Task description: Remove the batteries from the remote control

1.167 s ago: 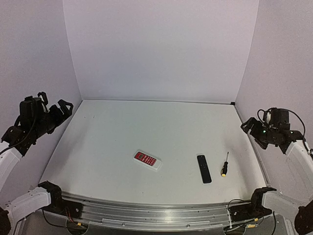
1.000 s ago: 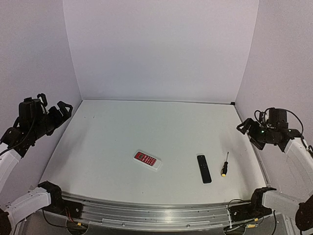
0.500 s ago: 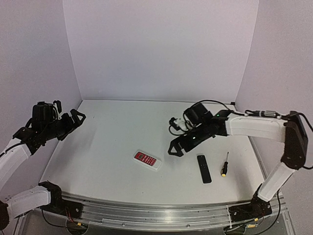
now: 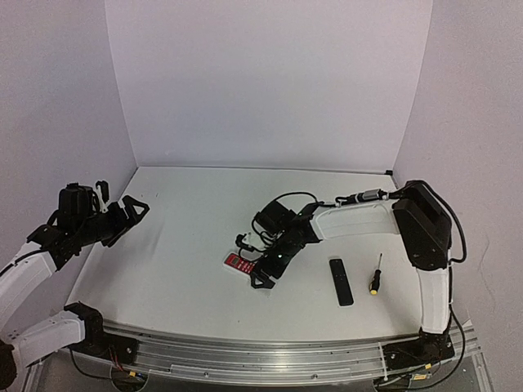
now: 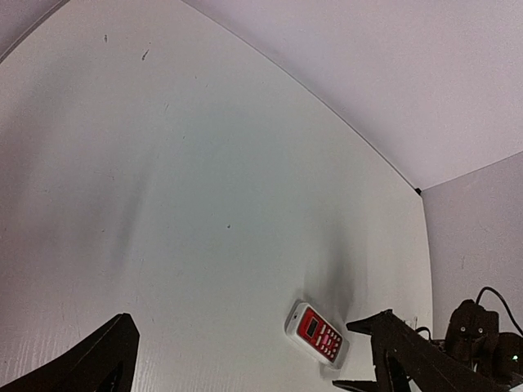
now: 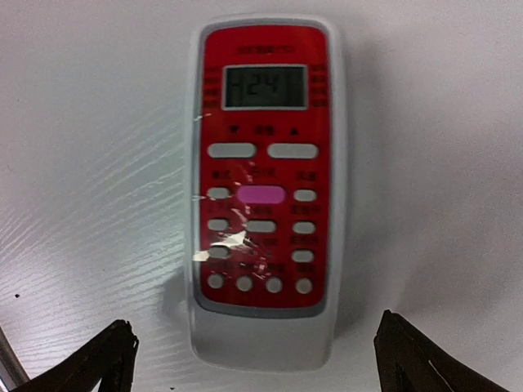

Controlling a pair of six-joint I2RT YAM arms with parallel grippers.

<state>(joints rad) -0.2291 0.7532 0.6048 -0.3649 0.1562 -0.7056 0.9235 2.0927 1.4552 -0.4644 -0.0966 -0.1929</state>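
My right jaws gape wide and empty over the red remote point(image 4: 237, 261), lying buttons-up on the worktop point(image 4: 188, 220) at lower centre; its batteries are hidden. My left jaws are wide open, empty.

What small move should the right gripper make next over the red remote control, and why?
Probably lower the open right gripper straight down and close on the long sides of the red-faced white plastic remote control. It lies buttons up, centred under the spread jaws, so its back is hidden and likely needs turning over.
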